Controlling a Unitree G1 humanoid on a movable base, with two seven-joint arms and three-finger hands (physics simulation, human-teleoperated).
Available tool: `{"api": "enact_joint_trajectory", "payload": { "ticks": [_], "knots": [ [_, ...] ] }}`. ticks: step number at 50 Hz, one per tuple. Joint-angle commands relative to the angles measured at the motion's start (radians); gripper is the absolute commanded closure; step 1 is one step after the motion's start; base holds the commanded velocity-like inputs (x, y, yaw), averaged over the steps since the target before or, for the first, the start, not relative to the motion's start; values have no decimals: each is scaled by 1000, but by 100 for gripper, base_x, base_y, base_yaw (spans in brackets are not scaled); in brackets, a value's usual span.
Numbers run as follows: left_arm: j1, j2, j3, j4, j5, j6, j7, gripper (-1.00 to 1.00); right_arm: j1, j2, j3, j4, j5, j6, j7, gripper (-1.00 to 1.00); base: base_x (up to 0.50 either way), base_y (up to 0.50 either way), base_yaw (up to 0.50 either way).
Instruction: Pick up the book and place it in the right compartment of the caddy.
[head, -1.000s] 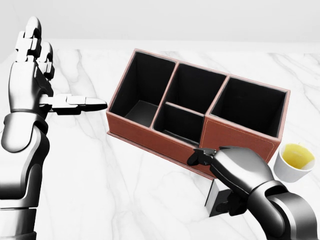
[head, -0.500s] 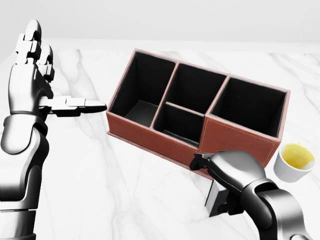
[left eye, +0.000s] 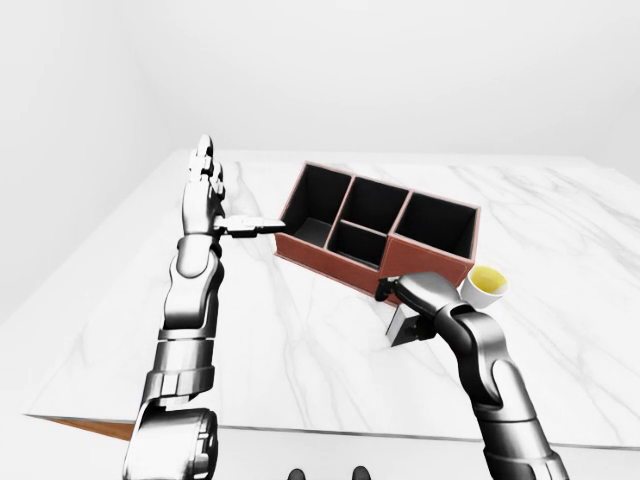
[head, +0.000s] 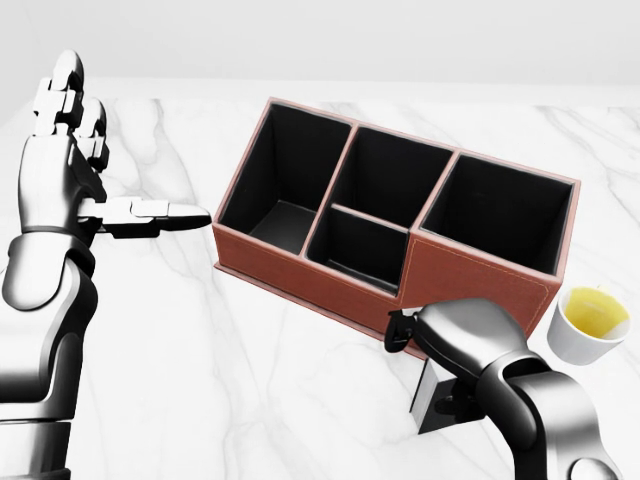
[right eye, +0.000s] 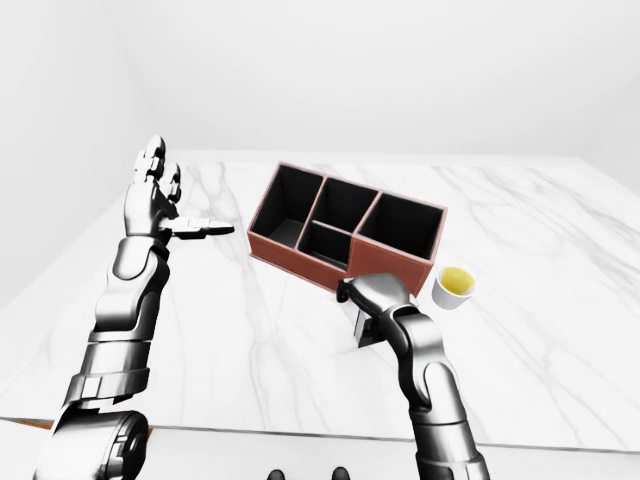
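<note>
A brown caddy (head: 300, 268) with black compartments stands at an angle in the middle of the head view; its right compartment (head: 500, 215) holds nothing. Just below the caddy's right corner a small dark book (head: 432, 398) stands on the marble table. My right hand (head: 448, 372) is curled over the book's top, with a finger against its side, and hides most of it. My left hand (head: 92, 198) is raised at the left, open, its fingers upright and its thumb pointing toward the caddy's left end without touching it.
A white cup (head: 588, 322) of yellow liquid stands to the right of the caddy, close to my right forearm. The white marble table (left eye: 300, 360) stretches wide, with its near edge at the bottom of the eye views.
My right hand has drawn slightly downward and in over the book, which has stayed in place. The left hand has hardly moved.
</note>
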Motion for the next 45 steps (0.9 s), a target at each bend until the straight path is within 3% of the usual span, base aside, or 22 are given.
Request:
{"api": "enact_joint_trajectory", "payload": {
  "ticks": [1,37,45],
  "knots": [
    [-1,3,2,9,-3,0,0,-100,-10,-7,-2,23,-16,0,-11,-9,0,0,0],
    [5,9,7,48,-13,0,-8,-100,-83,-36,7,249,-90,0,-117,-10,0,0,0],
    [2,10,7,64,-15,-10,-8,-100,-76,-42,8,271,-98,0,-123,-10,0,0,0]
  ]
}}
